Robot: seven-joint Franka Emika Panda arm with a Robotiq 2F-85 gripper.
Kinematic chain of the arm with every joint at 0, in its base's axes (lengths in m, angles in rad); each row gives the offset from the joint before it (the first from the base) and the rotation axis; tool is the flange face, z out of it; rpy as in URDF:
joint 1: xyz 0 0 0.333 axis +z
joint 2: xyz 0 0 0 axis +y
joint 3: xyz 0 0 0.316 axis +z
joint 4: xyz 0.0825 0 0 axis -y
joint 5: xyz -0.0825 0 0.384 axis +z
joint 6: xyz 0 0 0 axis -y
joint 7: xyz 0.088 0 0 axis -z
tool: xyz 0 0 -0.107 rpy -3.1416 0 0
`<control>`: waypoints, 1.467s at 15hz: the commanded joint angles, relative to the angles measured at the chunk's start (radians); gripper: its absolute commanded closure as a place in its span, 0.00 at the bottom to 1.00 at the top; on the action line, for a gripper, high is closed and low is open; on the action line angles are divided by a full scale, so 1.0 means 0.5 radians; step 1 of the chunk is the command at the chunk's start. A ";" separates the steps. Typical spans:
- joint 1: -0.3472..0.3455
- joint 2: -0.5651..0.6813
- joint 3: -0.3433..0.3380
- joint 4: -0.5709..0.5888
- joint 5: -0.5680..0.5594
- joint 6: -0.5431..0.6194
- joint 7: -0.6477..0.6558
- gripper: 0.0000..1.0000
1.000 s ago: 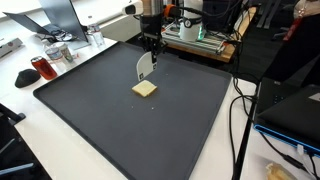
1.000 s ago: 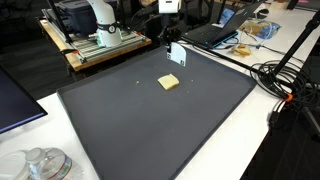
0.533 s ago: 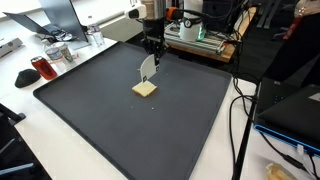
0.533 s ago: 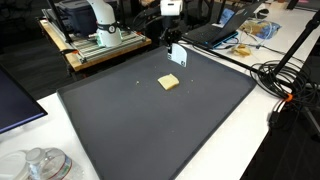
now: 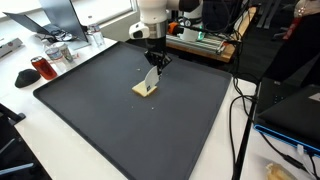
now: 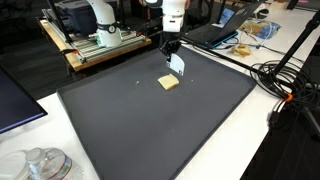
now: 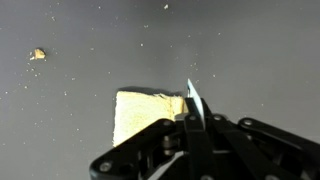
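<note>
a small pale square of bread (image 5: 145,89) is lying flat on a dark mat (image 5: 120,130), toward its far side and well apart from every edge. a thin white blade (image 5: 151,76) is hanging just over the bread's far edge with its lower tip at or just above the crust; whether it is touching, i cannot tell. the jaws are closing tightly on the blade's upper end and holding it tilted. in the wrist view the blade is showing edge-on as a bright sliver, so its flat face is probably lining up along the bread's side. a lone crumb (image 7: 37,54) is sitting apart on the mat. the mat is covering most of the white table (image 5: 15,100), likely as a plain work surface. a red cup (image 5: 40,67) is standing off the mat, and black cables (image 5: 240,110) are trailing off it on another side.
</note>
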 commanded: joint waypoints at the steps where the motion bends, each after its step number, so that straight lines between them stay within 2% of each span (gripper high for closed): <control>1: 0.030 0.115 -0.049 0.068 -0.122 0.052 0.124 0.99; 17: 0.118 0.311 -0.162 0.231 -0.232 0.010 0.253 0.99; 22: 0.129 0.373 -0.148 0.248 -0.207 -0.003 0.235 0.99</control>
